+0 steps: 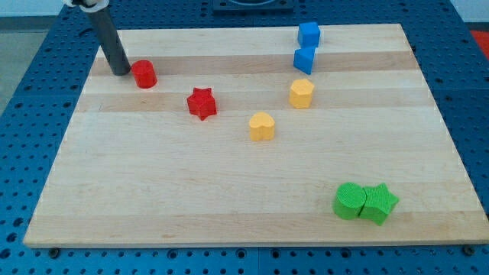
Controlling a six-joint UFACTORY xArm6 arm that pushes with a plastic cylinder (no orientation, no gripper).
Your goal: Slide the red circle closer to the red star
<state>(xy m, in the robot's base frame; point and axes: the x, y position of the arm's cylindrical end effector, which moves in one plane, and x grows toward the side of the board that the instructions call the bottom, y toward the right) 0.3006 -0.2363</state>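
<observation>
The red circle [144,74] sits near the view's top left of the wooden board. The red star [202,103] lies to its lower right, about a block's width of bare wood between them. My tip [121,72] rests on the board just left of the red circle, close to its left side; I cannot tell if they touch. The dark rod rises from the tip toward the view's top left.
Two blue blocks [309,33] [305,59] stand at the top middle-right. A yellow hexagon-like block [302,93] and a yellow heart [261,126] lie right of the star. A green circle [350,201] and green star [379,202] touch at bottom right.
</observation>
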